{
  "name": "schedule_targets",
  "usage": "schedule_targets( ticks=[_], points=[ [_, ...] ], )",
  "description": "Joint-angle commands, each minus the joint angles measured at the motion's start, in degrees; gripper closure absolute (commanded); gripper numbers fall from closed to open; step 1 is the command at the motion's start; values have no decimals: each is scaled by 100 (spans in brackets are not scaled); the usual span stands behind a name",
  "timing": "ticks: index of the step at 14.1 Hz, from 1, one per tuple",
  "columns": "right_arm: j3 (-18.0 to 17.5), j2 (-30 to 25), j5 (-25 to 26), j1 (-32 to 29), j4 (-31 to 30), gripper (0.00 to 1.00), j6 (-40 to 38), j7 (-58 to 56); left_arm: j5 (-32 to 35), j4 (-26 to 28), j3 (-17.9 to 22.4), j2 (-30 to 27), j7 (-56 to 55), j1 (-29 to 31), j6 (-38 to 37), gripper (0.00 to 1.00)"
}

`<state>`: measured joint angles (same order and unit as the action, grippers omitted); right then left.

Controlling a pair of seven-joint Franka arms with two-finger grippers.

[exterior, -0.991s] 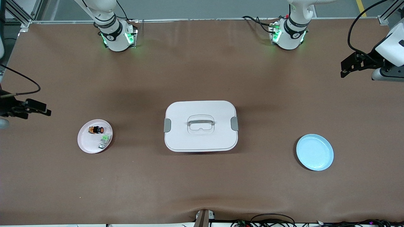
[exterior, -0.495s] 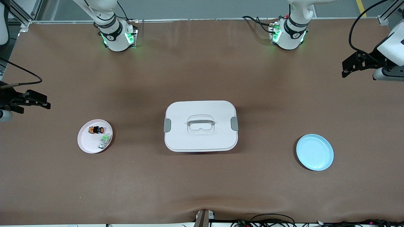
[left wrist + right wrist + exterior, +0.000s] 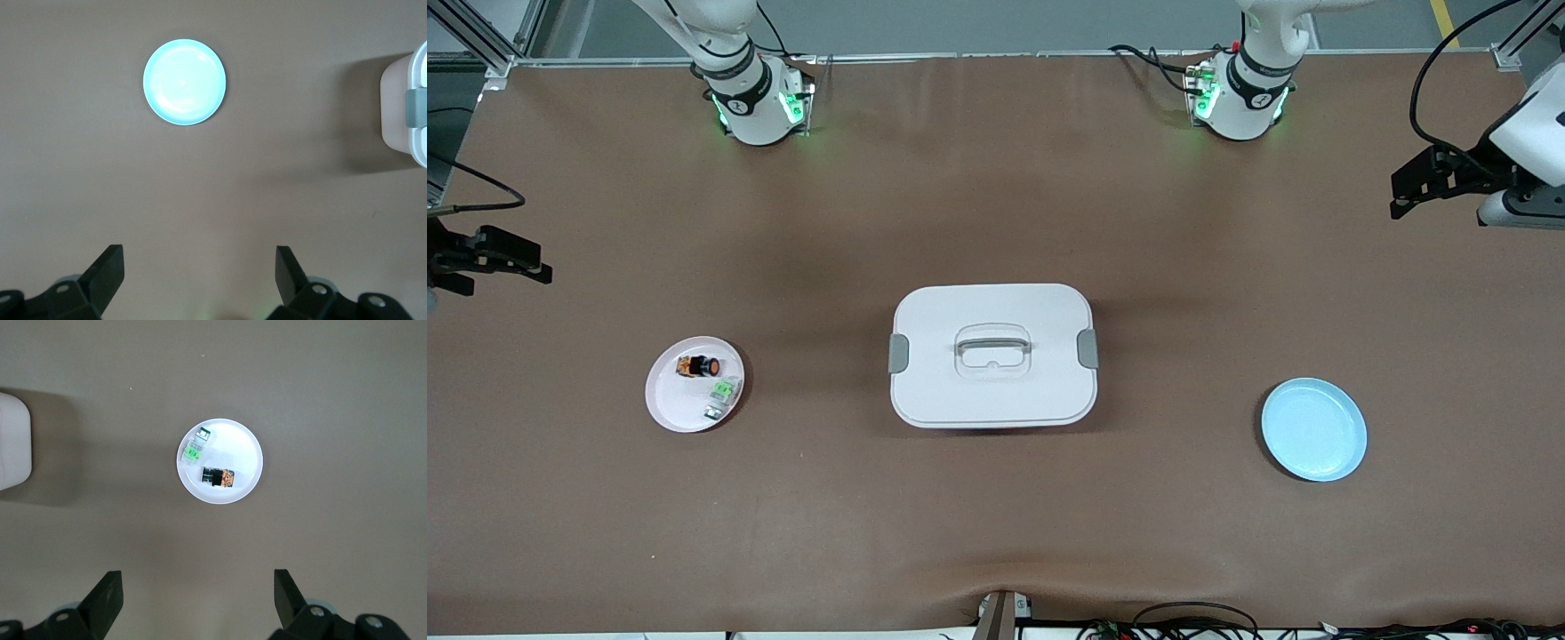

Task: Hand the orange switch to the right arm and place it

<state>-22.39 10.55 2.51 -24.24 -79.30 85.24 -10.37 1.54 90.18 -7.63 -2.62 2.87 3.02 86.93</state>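
The tiny black-and-orange switch [image 3: 697, 365] lies on a round pink plate [image 3: 667, 404], apparently touching nothing else, as left gripper [image 3: 1405, 188] and right gripper [image 3: 534, 263] hang spread over bare brown tabletop [image 3: 996, 516].

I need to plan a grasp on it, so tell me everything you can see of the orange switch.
The orange switch is a tiny part with a black body, orange markings at one end and a round orange cap at the other. It lies on its side on the pale pink plate, in the half farther from the front camera, beside but apart from the small green-and-white part. Only the plate touches it; no gripper is near. Its material cannot be told.
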Motion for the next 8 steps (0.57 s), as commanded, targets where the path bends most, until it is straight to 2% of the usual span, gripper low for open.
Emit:
schedule_targets(
  ticks=[1,5,8],
  points=[
    [-37,-263,-119,-37,-16,0,-174,70,-93,166,7,-169,161,49,79,0],
    [-37,-518,-119,7,-33,0,-368,70,-93,175,16,-169,161,49,79,0],
    [-46,-693,-119,50,-278,0,-289,79,-93,149,7,-169,161,58,79,0]
  ],
)
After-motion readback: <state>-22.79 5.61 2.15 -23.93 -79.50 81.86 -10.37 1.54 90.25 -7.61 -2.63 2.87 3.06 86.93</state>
